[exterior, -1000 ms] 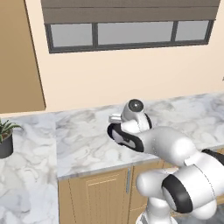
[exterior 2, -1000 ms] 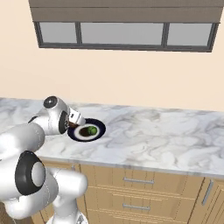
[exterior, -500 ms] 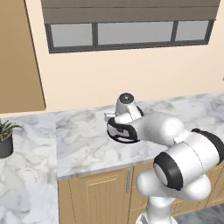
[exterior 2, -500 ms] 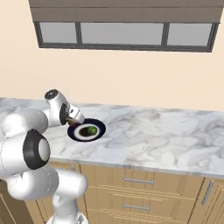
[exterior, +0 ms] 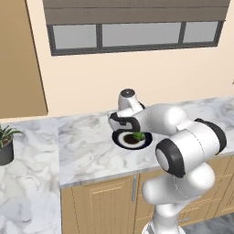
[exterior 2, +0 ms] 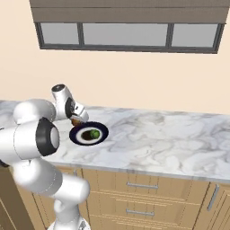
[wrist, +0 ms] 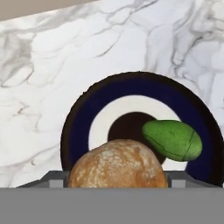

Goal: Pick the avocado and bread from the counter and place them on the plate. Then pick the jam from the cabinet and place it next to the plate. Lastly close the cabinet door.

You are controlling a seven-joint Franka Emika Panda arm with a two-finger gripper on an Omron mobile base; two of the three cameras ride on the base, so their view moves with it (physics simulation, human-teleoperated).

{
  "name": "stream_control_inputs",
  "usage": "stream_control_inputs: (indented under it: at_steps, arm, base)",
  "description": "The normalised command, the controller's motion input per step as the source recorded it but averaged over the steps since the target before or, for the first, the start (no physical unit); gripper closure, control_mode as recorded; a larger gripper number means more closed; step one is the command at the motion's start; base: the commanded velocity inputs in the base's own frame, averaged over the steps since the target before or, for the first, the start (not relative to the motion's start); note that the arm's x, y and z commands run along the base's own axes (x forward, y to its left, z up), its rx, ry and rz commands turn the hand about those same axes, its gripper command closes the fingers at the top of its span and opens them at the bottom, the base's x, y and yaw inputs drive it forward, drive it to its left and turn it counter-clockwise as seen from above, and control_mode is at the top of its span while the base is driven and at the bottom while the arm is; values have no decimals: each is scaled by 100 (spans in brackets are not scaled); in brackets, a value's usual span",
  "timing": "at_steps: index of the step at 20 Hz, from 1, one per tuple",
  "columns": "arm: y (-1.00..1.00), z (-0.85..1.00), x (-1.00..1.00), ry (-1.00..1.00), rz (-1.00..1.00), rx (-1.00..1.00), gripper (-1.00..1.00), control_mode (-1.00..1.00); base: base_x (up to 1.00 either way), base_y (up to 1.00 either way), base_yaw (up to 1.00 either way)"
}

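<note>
My gripper [wrist: 116, 178] is shut on the bread [wrist: 117, 162], a round brown-crusted roll that hangs just above the far-left rim of the plate [wrist: 131, 84]. The green avocado [wrist: 173, 140] lies on the plate, right of its dark centre. From the left base view the gripper [exterior: 123, 124] hovers over the plate's [exterior: 119, 139] left edge, with the avocado [exterior: 138, 136] beside it. From the right base view the bread [exterior 2: 76, 121] shows brown in the gripper [exterior 2: 75, 118], above the plate's [exterior 2: 102, 131] left rim and near the avocado [exterior 2: 94, 133]. The jam is out of view.
The marble counter [exterior: 87, 151] stretches left to a potted plant [exterior: 5, 144] and right along the wall [exterior 2: 170, 139]. A tan wooden cabinet [exterior: 18, 59] hangs at the upper left. Base cabinets with drawer handles [exterior 2: 139, 185] sit below the counter.
The arm has stretched out and carried the bread a little left and farther back, over the plate's edge. The avocado and plate have stayed put.
</note>
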Motion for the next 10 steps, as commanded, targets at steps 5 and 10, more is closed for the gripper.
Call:
stream_control_inputs:
  at_steps: [5, 10]
  arm:
    - [0, -34, 8, 0, 0, 0, 100, -100]
    - [-1, -33, 10, -1, 0, 0, 100, -100]
  base:
    - [0, 0, 0]
    - [0, 0, 0]
